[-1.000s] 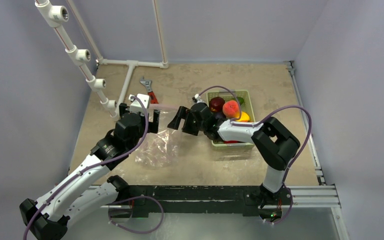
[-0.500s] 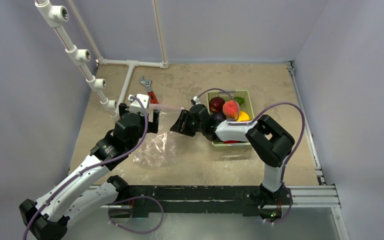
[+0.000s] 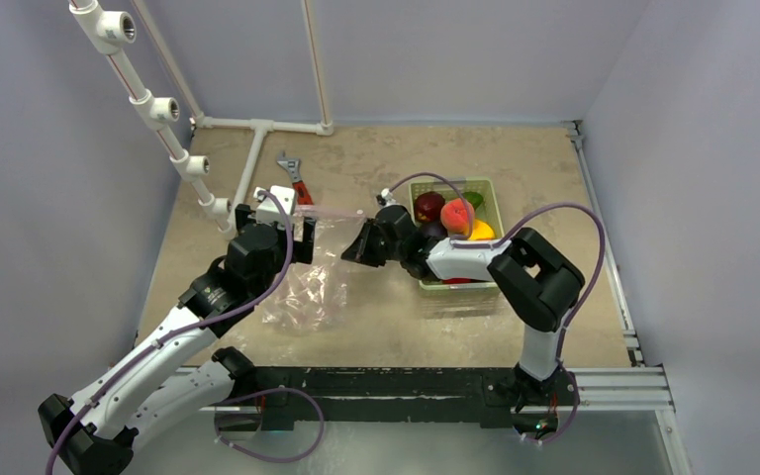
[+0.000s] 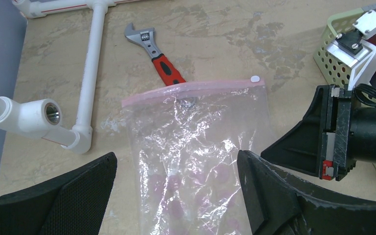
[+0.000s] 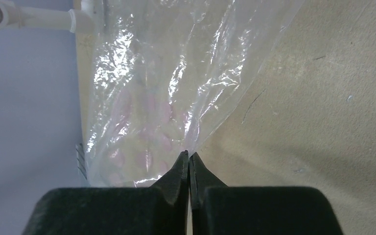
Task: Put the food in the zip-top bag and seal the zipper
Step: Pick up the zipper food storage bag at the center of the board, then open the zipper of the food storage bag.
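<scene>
The zip-top bag point(image 3: 302, 287) point(image 4: 196, 147) point(image 5: 161, 88) lies crinkled on the table, its pink zipper point(image 4: 196, 86) point(image 3: 332, 211) along the far mouth edge. Faint purple blotches show through the plastic. My right gripper point(image 3: 353, 247) point(image 5: 189, 155) point(image 4: 267, 152) is shut, its tips pinched on the bag's right side edge. The left gripper point(image 3: 277, 236) point(image 4: 176, 161) hovers open over the bag, one finger on each side of it, gripping nothing. The food point(image 3: 455, 213) sits in the green basket point(image 3: 490, 193), behind the right arm.
A red-handled wrench point(image 3: 292, 173) point(image 4: 161, 58) lies just beyond the bag's mouth. White pipes point(image 3: 257, 148) point(image 4: 90, 73) run along the left and back. The basket point(image 4: 330, 54) stands close to the right of the bag.
The right gripper went from open to shut, closing on the bag's right edge after shifting slightly toward it. The left arm stayed still.
</scene>
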Controlling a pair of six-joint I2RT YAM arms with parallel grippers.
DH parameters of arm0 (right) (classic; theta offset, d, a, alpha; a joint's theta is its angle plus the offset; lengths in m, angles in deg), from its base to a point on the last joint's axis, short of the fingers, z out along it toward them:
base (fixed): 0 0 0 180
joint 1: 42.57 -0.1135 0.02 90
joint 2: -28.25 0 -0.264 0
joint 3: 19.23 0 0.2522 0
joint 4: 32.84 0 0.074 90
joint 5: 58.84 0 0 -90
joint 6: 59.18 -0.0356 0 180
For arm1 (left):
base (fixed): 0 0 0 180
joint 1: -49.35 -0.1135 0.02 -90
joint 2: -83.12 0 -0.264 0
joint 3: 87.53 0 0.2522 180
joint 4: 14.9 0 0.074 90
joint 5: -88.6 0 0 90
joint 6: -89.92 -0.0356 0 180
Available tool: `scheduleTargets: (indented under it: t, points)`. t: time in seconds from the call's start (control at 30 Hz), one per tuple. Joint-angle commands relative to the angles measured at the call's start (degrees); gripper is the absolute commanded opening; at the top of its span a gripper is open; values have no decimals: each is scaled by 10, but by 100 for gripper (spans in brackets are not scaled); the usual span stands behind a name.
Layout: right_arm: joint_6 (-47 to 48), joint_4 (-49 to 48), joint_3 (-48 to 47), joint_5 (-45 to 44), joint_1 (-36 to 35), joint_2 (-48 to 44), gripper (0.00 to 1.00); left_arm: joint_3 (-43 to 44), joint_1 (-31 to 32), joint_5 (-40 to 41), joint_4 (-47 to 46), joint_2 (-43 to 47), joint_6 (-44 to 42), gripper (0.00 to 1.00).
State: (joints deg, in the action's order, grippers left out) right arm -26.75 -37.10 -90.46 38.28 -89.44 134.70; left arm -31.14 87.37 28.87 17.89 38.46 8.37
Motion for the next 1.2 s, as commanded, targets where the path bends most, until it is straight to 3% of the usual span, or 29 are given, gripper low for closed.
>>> scheduleTargets:
  t: [0.0, 0.63, 1.0, 1.17]
  points:
    - [32, -18, 3, -15, -2, -53, 0, 18, 3, 5, -2, 7, 10, 91]
    - [198, 36, 4, -59, -2, -192, 0, 27, 2, 16, -9, 5, 35, 92]
    - [350, 107, -20, -24, -2, -287, 0, 145, 1, 6, 58, -46, 37, 88]
    - [423, 134, -31, 10, -2, -330, 0, 233, -8, -44, 111, -82, 32, 86]
